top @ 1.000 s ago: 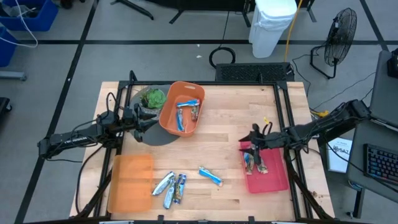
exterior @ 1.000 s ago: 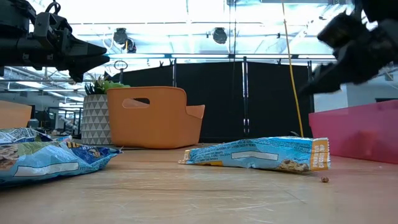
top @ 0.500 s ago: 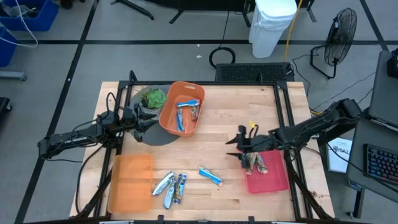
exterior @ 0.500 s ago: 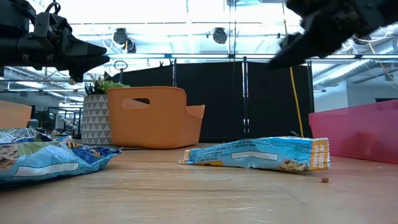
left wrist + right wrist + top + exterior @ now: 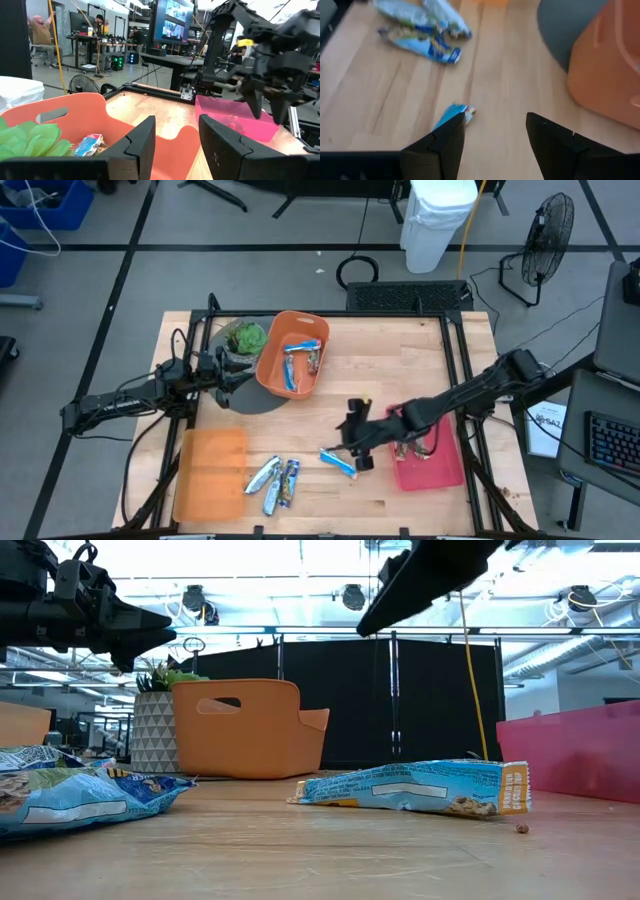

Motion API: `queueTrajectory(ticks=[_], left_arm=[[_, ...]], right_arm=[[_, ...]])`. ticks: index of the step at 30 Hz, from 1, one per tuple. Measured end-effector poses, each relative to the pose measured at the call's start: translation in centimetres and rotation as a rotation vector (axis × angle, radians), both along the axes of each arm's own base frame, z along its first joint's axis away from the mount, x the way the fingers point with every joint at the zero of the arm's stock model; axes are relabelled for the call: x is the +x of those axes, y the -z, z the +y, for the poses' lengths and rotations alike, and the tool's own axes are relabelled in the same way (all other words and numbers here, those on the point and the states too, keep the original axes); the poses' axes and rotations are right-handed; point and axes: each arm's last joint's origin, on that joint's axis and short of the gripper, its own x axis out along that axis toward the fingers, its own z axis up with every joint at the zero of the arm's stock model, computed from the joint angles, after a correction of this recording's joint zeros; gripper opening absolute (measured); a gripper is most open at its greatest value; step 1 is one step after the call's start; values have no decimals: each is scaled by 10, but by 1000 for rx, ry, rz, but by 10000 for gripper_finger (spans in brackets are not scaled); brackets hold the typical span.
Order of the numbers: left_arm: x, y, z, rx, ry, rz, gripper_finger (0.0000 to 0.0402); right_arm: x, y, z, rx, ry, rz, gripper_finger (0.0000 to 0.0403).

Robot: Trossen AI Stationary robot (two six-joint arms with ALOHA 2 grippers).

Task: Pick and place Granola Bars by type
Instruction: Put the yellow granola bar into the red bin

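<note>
Progress: sort partly done, judging by layout. Orange bin at 11 o'clock on surface holds blue and brownish bars; pink tray at 4 o'clock holds brownish bars.
Left over: lone blue bar near centre, at 6 o'clock side; cluster of three bars (silver and blue) at 7 o'clock, beside flat orange tray.
Right gripper: hovers over lone blue bar, empty, jaws apart. Wrist view puts bar's end just ahead of one finger, not yet between the two; no contact visible.
Left gripper: parked at 10 o'clock beside potted plant, left of orange bin, jaws apart, holding nothing.
Next, likely: descend on lone blue bar, then clear cluster.
</note>
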Motion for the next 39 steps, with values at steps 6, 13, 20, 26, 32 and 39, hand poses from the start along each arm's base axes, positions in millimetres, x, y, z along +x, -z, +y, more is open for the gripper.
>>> queueTrajectory(ticks=[6,13,20,26,32,39], left_arm=[[0,0,0,0,0,0,154],[0,0,0,0,0,0,154],[0,0,0,0,0,-1,154],[0,0,0,0,0,-1,154],[0,0,0,0,1,0,154],[0,0,0,0,1,0,154]], right_arm=[[19,-1,10,-55,12,179,201],[23,-1,11,-71,37,353,201],[27,4,12,41,29,440,201],[29,10,12,27,23,458,195],[24,13,11,27,2,523,116],[23,13,13,43,-62,539,10]])
